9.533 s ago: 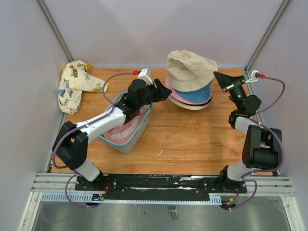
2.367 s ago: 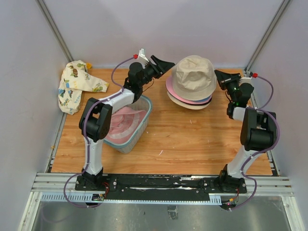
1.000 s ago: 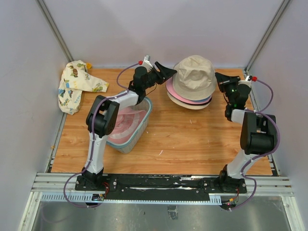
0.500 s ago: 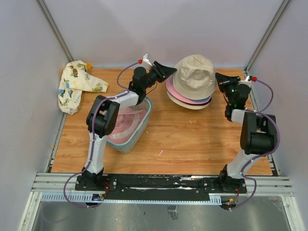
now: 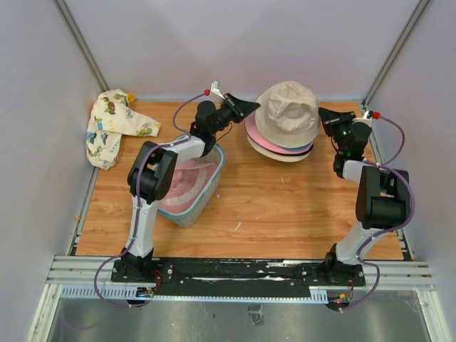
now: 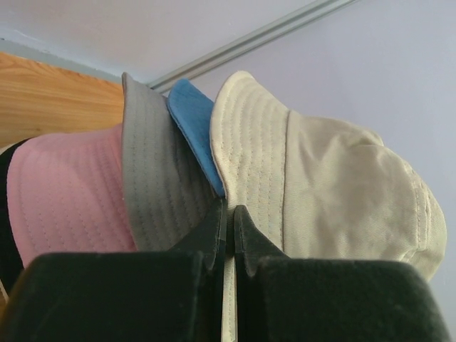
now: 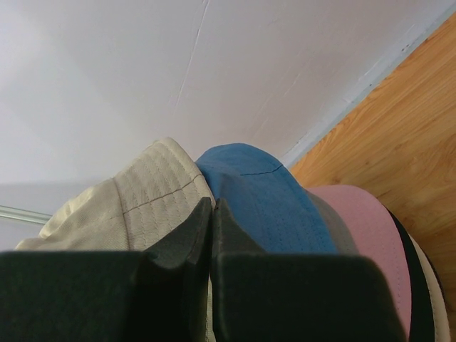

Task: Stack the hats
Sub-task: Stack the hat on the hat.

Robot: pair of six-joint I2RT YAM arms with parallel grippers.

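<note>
A stack of hats stands at the back right of the table, topped by a beige hat (image 5: pixel 288 114) over blue (image 5: pixel 305 147), pink (image 5: pixel 256 139) and cream (image 5: pixel 281 156) brims. My left gripper (image 5: pixel 251 107) is at the stack's left side, shut on the beige hat's brim. In the left wrist view the gripper (image 6: pixel 228 208) pinches beige fabric (image 6: pixel 320 178) beside blue (image 6: pixel 192 121), grey (image 6: pixel 153 178) and pink (image 6: pixel 64 185) brims. My right gripper (image 5: pixel 325 115) is shut on the beige brim's right edge; the right wrist view shows the gripper (image 7: pixel 211 201) between beige (image 7: pixel 135 192) and blue (image 7: pixel 263 192).
A blue-grey mesh basket (image 5: pixel 205 198) sits left of centre with a pink cloth (image 5: pixel 182 182) inside it, under my left arm. A cream cloth with cartoon prints (image 5: pixel 110 128) lies at the back left corner. Walls stand close behind the stack.
My left gripper's jaws have closed on the beige brim at the stack's left side. The right gripper has moved down and sideways; the stack's lower hats have stayed put.
</note>
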